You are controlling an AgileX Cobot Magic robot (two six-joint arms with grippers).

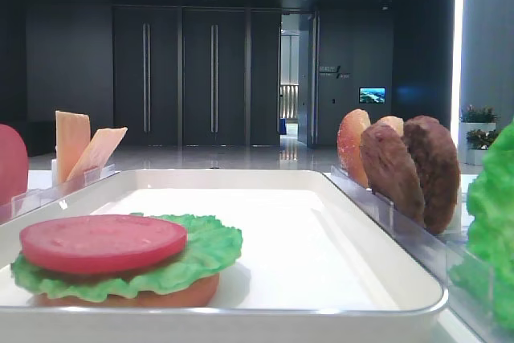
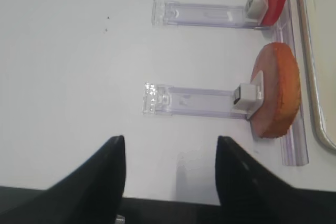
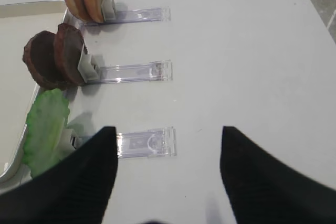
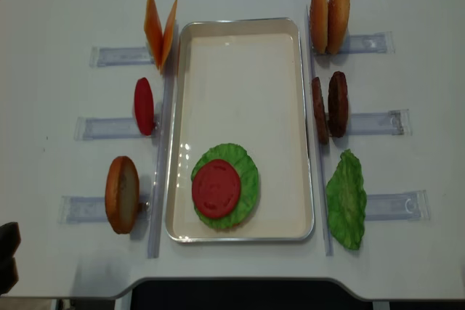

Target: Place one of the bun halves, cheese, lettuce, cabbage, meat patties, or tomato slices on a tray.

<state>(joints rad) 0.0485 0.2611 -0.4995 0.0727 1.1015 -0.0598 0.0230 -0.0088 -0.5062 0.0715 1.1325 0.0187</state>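
On the white tray [image 4: 240,28], near its front end, a tomato slice [image 4: 216,188] lies on lettuce [image 4: 249,168] over a bun half [image 1: 161,295]. Left of the tray stand cheese [image 4: 160,30], a tomato slice [image 4: 144,105] and a bun half [image 4: 122,194]. Right of it stand bun halves [image 4: 328,19], meat patties [image 4: 330,104] and lettuce [image 4: 346,200]. No cabbage is in view. My left gripper [image 2: 170,138] is open and empty over bare table by the front edge, short of the bun half [image 2: 278,93]. My right gripper [image 3: 168,128] is open and empty, beside the lettuce [image 3: 44,124].
Clear plastic racks [image 4: 109,56] lie along both sides of the tray and hold the upright pieces. A dark part of the left arm [image 4: 7,255] shows at the table's front left corner. The table's front edge [image 4: 240,281] runs just below the tray.
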